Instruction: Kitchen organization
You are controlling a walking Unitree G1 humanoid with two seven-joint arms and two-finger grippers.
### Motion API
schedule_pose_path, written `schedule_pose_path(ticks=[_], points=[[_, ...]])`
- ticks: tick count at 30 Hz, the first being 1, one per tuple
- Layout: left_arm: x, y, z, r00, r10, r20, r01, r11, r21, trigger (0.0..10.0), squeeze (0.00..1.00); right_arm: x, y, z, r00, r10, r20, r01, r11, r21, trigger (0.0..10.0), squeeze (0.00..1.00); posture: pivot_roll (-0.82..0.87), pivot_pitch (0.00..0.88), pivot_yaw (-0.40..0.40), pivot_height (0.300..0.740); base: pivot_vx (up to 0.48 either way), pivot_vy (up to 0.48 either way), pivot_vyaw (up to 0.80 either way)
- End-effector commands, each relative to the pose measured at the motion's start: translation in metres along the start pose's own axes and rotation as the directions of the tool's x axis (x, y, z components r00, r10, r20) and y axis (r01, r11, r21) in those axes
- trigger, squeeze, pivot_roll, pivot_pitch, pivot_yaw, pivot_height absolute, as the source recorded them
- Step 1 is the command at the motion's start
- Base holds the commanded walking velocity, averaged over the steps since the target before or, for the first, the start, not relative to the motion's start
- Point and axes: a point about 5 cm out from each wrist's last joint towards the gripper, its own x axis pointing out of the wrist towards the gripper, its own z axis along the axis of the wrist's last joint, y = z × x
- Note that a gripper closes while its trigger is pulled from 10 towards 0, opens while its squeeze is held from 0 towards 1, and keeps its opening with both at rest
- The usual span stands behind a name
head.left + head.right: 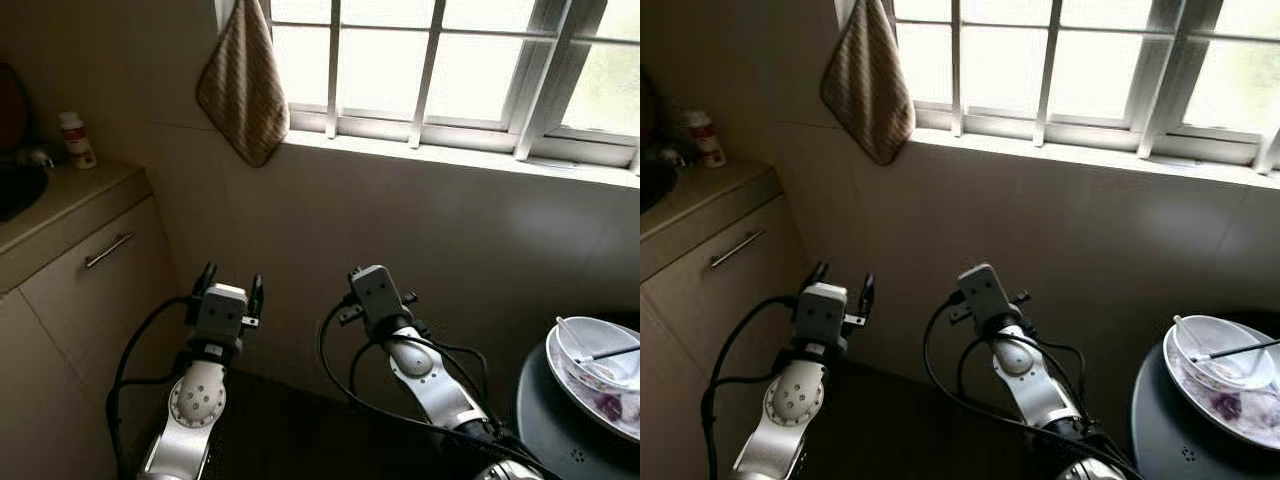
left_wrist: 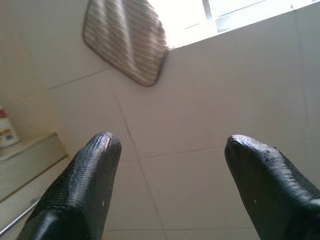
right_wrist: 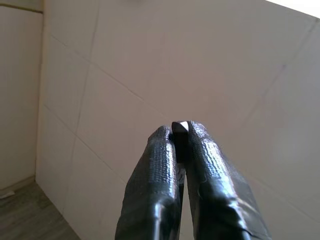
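Note:
Both arms are raised in front of a tiled wall below a window. My left gripper (image 1: 231, 285) is open with nothing between its fingers; past its fingertips (image 2: 102, 147) the left wrist view shows wall tiles and a brown striped cloth (image 2: 127, 40). My right gripper (image 3: 180, 131) is shut and points at the bare wall. The cloth (image 1: 243, 85) hangs at the left edge of the window. At the far right a white bowl (image 1: 597, 350) with a utensil in it sits on a plate (image 1: 575, 385) on a dark round table (image 1: 555, 425).
A beige cabinet (image 1: 70, 300) with a metal handle (image 1: 108, 250) stands at the left. On its counter are a white bottle with a red label (image 1: 76, 140) and a dark sink (image 1: 15, 185). The window sill (image 1: 450, 155) runs along the wall. Dark floor lies below the arms.

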Motion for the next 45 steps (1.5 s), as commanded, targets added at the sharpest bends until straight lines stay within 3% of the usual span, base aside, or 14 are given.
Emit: schedule_pose_path(ticks=[1,10,17,24,27,31,39,45], points=[[0.001,0.006,0.0,1.0,0.013,-0.009,-0.012,1.0,0.002,10.0,0.0,0.002,0.004,0.011,0.999,0.013,0.043,-0.014,1.0,0.027,0.0,0.0,0.04,0.0,-0.031,0.736,0.0,0.48,0.8],[0.001,0.005,0.0,1.0,0.011,-0.009,-0.011,1.0,0.0,10.0,0.0,0.003,-0.003,0.021,0.996,-0.018,0.093,0.015,0.999,0.035,0.0,0.0,0.04,0.0,-0.033,0.736,0.0,0.48,0.8],[0.003,0.007,0.006,0.999,0.021,0.034,-0.021,1.0,0.007,10.0,0.0,0.007,-0.018,0.036,0.984,-0.069,0.165,0.067,0.998,0.018,0.0,0.0,0.03,0.0,-0.037,0.736,0.0,0.259,0.8],[0.006,0.012,0.012,0.997,0.047,0.066,-0.048,0.999,0.011,10.0,0.0,0.018,-0.043,0.103,0.891,-0.12,0.438,0.149,0.988,-0.032,0.0,0.0,0.04,0.0,-0.039,0.736,0.0,0.0,0.8],[0.007,0.012,0.014,0.996,0.048,0.078,-0.048,0.999,0.009,10.0,0.0,0.02,-0.048,0.123,0.857,-0.129,0.498,0.154,0.988,-0.009,0.0,0.0,0.04,0.0,-0.039,0.736,0.082,0.0,0.8],[0.01,0.012,0.019,0.994,0.053,0.098,-0.053,0.999,0.003,10.0,0.0,0.022,-0.046,0.163,0.771,-0.103,0.629,0.126,0.992,0.007,0.0,0.0,0.04,0.0,-0.042,0.736,0.339,0.0,0.8],[0.013,0.011,0.024,0.992,0.058,0.115,-0.058,0.998,-0.004,10.0,0.0,0.023,-0.035,0.178,0.726,-0.07,0.684,0.056,0.998,0.043,0.0,0.0,0.06,0.0,-0.053,0.736,0.416,0.0,0.8],[0.013,0.012,0.025,0.99,0.062,0.124,-0.062,0.998,-0.004,10.0,0.0,0.026,-0.032,0.175,0.732,-0.058,0.679,0.033,0.998,0.05,0.0,0.0,0.06,0.0,-0.056,0.736,0.424,0.0,0.8]])
